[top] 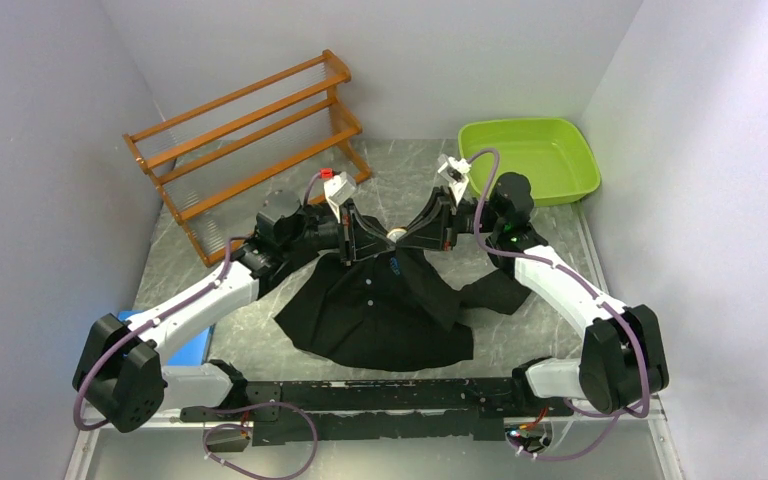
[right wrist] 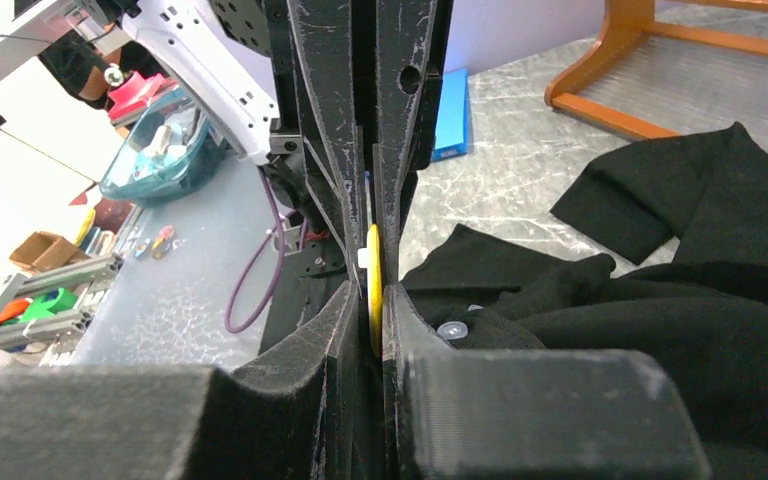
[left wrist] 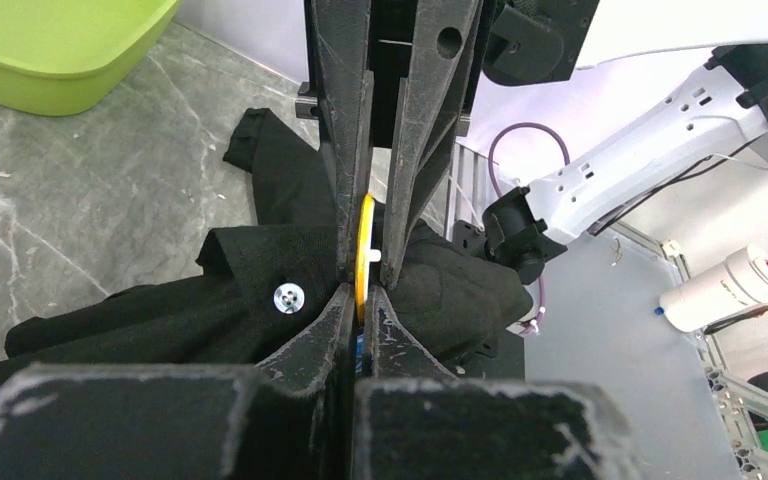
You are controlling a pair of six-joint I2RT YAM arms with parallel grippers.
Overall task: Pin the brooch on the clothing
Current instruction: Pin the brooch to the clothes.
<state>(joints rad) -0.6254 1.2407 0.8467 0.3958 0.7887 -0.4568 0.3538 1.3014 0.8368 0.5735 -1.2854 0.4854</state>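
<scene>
The left tool and right tool meet tip to tip, each clamped on the thin yellow brooch, with the black shirt bunched just beneath them.

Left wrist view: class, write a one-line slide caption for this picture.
Left hand and right hand both pinch the yellow brooch edge-on over the bunched black shirt.
</scene>
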